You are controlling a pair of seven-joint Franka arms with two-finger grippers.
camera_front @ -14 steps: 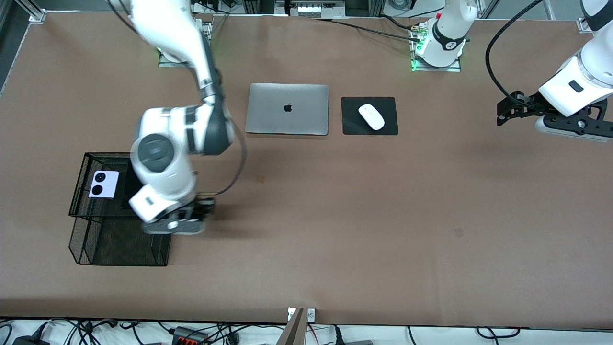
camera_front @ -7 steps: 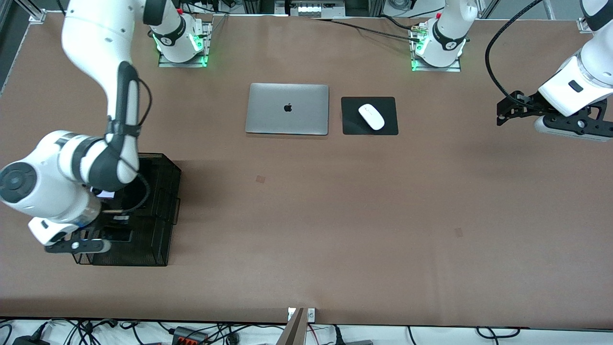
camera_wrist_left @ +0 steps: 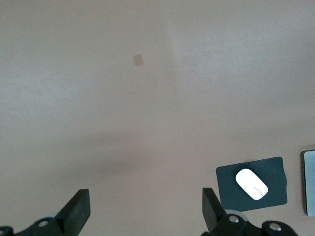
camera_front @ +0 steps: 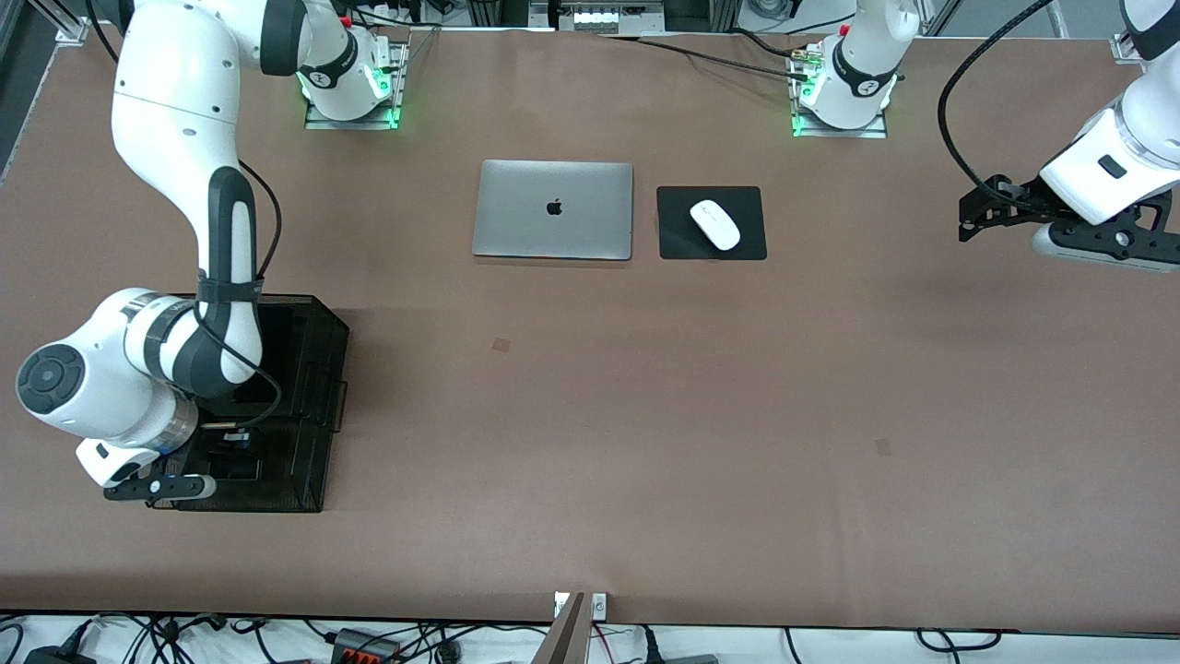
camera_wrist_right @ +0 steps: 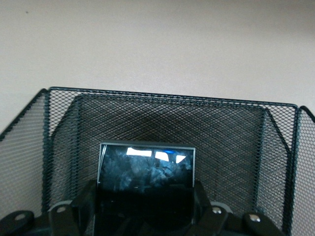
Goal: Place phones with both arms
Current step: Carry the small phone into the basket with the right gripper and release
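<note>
- Front view: the right gripper is down in the compartment of the black mesh tray nearer the camera, at the right arm's end of the counter. The arm's wrist hides most of the tray's farther compartment, so no other phone can be made out. The left gripper waits in the air over bare counter at its own end, well apart from the silver laptop and the white computer mouse on its black mouse pad.
- Left wrist view: the left gripper's jaws stand wide apart with nothing between them (only counter below).
- Right wrist view: the right gripper is clamped on a small black phone just above the tray's floor, mesh walls close on each side. Releasing it tilted could leave the phone leaning on a wall; a sideways pull-out could snag the mesh and drag the tray.
</note>
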